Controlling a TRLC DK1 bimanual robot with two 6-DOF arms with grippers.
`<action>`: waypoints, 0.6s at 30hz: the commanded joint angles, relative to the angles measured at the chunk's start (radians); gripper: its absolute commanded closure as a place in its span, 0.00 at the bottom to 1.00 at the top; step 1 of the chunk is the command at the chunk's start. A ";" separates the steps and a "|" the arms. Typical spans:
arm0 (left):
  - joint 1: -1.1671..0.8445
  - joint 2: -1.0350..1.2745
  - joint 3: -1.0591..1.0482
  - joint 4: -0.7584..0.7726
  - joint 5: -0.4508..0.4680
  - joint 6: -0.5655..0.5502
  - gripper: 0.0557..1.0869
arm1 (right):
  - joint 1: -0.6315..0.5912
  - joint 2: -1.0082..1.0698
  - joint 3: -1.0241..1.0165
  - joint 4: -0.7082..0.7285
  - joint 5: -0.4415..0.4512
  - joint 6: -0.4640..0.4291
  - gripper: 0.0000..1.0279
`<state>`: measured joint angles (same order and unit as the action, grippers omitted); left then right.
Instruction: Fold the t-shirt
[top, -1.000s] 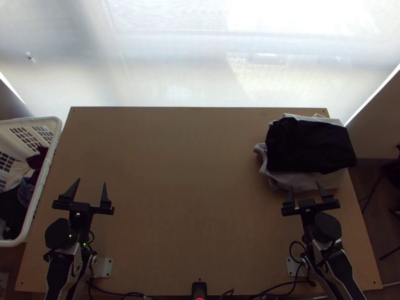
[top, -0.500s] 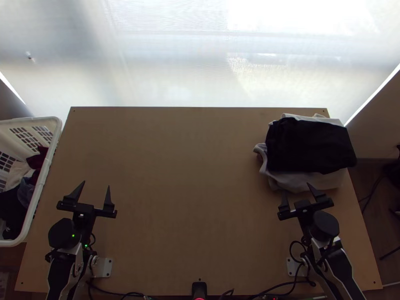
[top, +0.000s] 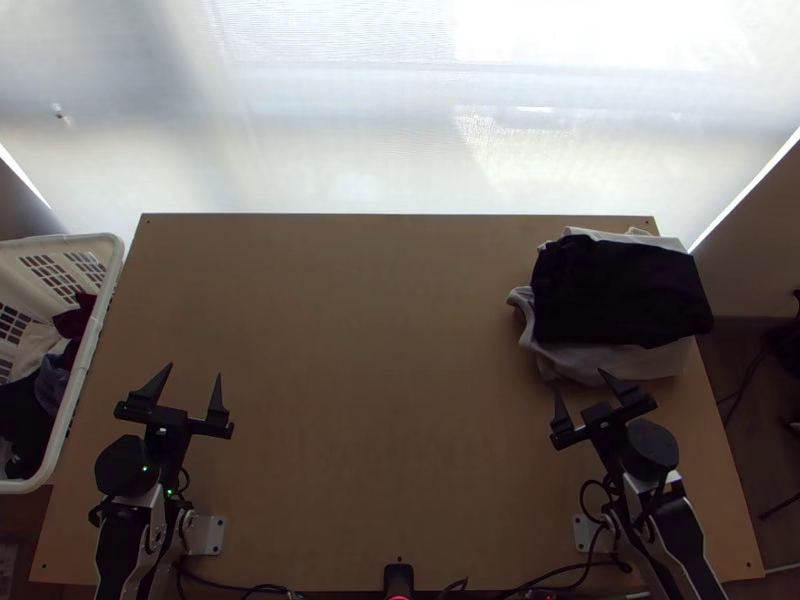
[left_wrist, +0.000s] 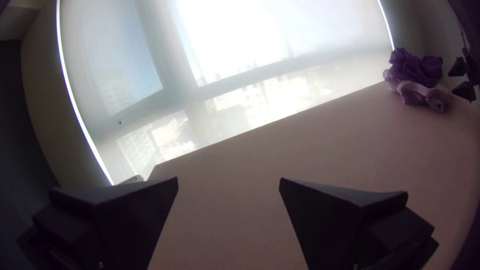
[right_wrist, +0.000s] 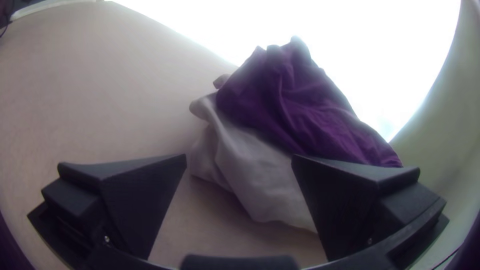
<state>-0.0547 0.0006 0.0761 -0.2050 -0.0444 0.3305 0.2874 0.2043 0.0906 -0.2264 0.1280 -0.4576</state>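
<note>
In the top view my left gripper (top: 194, 379) stands open over the table's near left part, nothing between its fingers. My right gripper (top: 580, 381) is open too, just short of the clothes pile's near edge. That pile lies at the table's right: a dark folded garment (top: 620, 290) on top of a light grey one (top: 600, 365). In the left wrist view the left gripper (left_wrist: 228, 181) has its fingers wide apart. In the right wrist view the right gripper (right_wrist: 239, 157) is apart from the dark garment (right_wrist: 295, 107), which looks purple, and the light garment (right_wrist: 255, 170).
A white laundry basket (top: 105, 290) with several crumpled clothes stands off the table's left edge. The wooden table (top: 350, 380) has bare surface between the arms. A small black device (top: 398, 578) sits at its near edge, with cables along that edge.
My right gripper has shifted a little to the left and turned slightly that way. My left gripper has moved slightly right. The clothes pile lies as before.
</note>
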 joint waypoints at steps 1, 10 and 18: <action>0.006 -0.001 -0.001 -0.005 0.005 -0.001 0.04 | -0.067 -0.075 0.001 -0.017 -0.050 -0.061 0.05; 0.006 -0.001 -0.001 -0.005 0.005 -0.001 0.04 | -0.088 -0.204 0.003 -0.034 -0.099 -0.046 0.05; 0.006 -0.001 -0.001 -0.005 0.005 -0.001 0.04 | -0.088 -0.204 0.003 -0.036 -0.103 -0.046 0.05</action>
<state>-0.0502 -0.0002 0.0750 -0.2104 -0.0406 0.3302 0.2043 0.0128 0.0933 -0.2607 0.0360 -0.5022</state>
